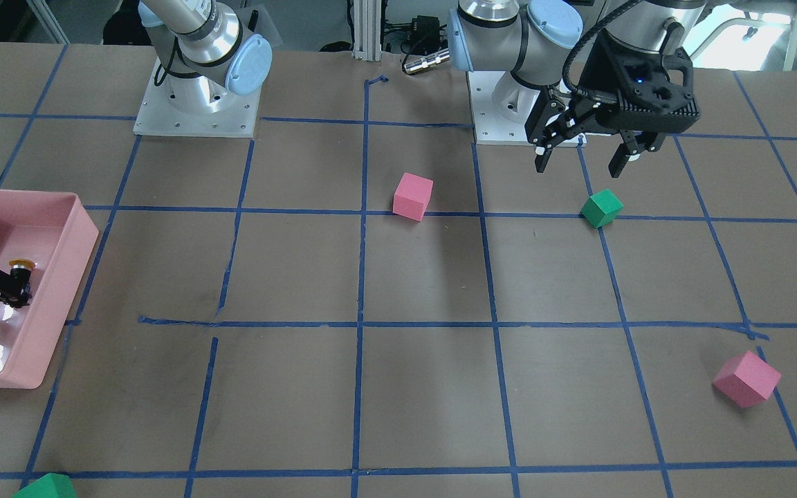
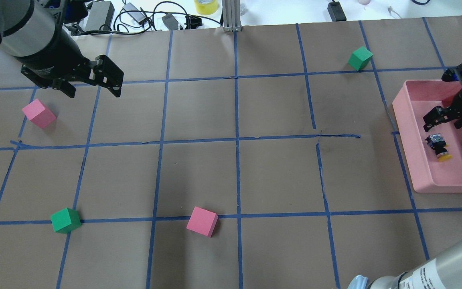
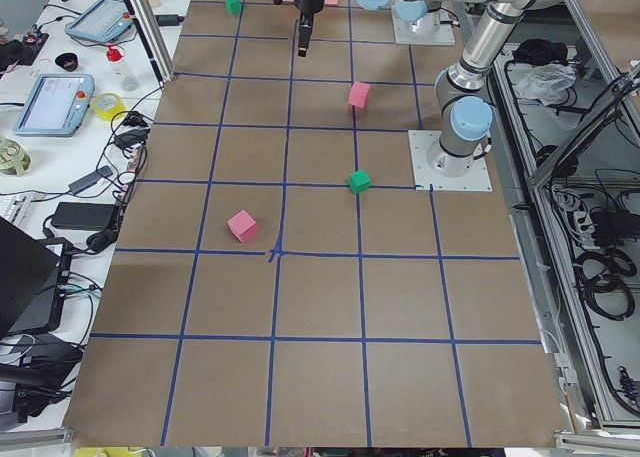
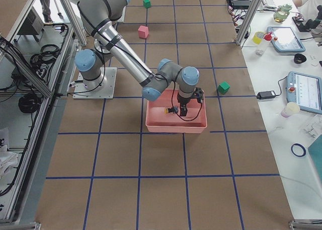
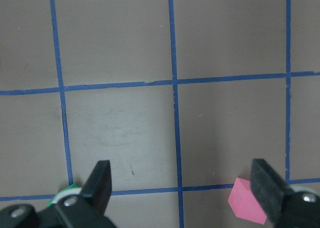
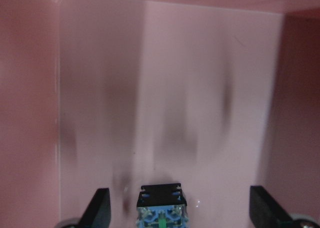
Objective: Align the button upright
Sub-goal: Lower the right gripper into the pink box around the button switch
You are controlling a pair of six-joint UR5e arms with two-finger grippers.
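Note:
The button [image 2: 438,147] lies on its side inside the pink bin [image 2: 405,120], yellow cap toward the robot's side and blue and black base away from it. It also shows in the front view [image 1: 21,270]. My right gripper [image 2: 443,123] is open inside the bin, just beyond the button's base end and apart from it. In the right wrist view the button's base [image 6: 161,208] sits low between the two spread fingers [image 6: 100,208], with no contact visible. My left gripper [image 2: 92,91] is open and empty, held above the table at the far left.
On the table are a pink cube [image 2: 38,113] near the left gripper, a green cube [image 2: 65,220], a second pink cube [image 2: 202,221] and a green cube [image 2: 360,58] beyond the bin. The bin walls enclose the right gripper closely.

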